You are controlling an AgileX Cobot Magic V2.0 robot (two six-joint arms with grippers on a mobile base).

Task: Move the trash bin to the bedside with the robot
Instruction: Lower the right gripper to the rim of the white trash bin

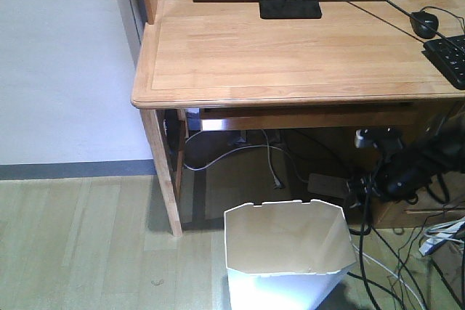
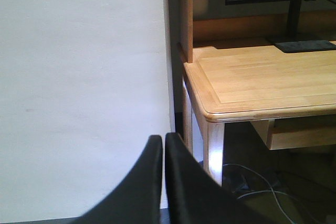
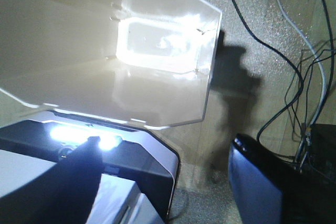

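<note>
The white trash bin (image 1: 287, 241) stands on the floor in front of the wooden desk, at the bottom middle of the front view. From the right wrist view I look down into its cream inside (image 3: 105, 51). My right gripper (image 3: 168, 142) is open, its two dark fingers spread wide, just short of the bin's near right rim with nothing between them. In the front view the right arm (image 1: 407, 168) hangs to the right of the bin, under the desk edge. My left gripper (image 2: 164, 137) is shut and empty, facing the white wall beside the desk corner. The bedside is out of view.
The wooden desk (image 1: 290, 56) carries a monitor base (image 1: 289, 1), a mouse (image 1: 423, 23) and a keyboard (image 1: 449, 56). Its left leg (image 1: 163, 172) stands left of the bin. Cables (image 3: 294, 66) and a power strip (image 1: 330, 185) lie on the floor behind and right of the bin.
</note>
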